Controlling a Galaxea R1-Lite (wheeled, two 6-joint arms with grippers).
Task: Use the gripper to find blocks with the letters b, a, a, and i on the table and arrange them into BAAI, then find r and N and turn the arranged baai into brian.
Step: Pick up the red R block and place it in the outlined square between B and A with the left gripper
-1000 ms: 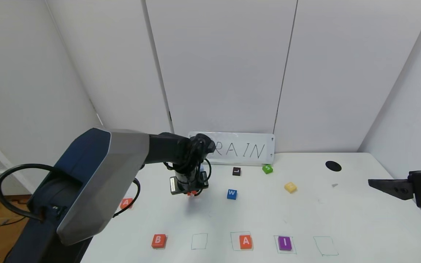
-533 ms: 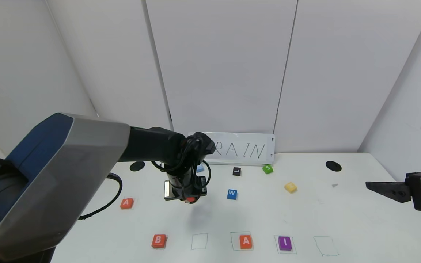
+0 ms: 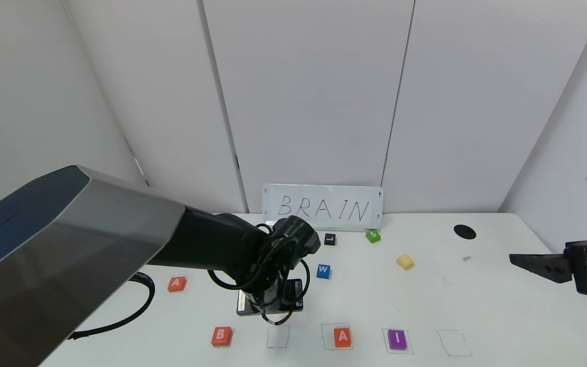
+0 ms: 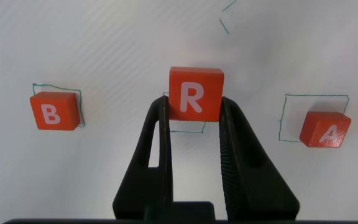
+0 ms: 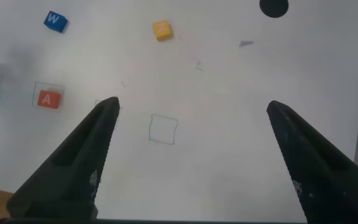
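My left gripper point(image 4: 194, 111) is shut on the orange-red R block point(image 4: 195, 93) and holds it above the empty pen-drawn square point(image 3: 277, 337) between the B block point(image 3: 221, 336) and an A block point(image 3: 342, 337). In the left wrist view B point(image 4: 55, 111) and A point(image 4: 325, 129) lie either side of R. The purple I block point(image 3: 397, 339) sits after that A. The second A block point(image 3: 177, 283) lies apart at the left. The pale yellow N block point(image 3: 404, 261) lies mid-right on the white table point(image 3: 477, 306). My right gripper point(image 5: 192, 107) is open and empty, hovering at the right edge.
A blue W block point(image 3: 323, 270), black L block point(image 3: 329, 239) and green S block point(image 3: 373, 236) lie behind the row. A BRAIN sign point(image 3: 323, 206) leans on the back wall. A black hole point(image 3: 464, 231) is at the back right. An empty outline point(image 3: 454, 342) ends the row.
My left arm has carried the R block from mid-table toward me, to above the empty square next to B. The right arm has barely moved.
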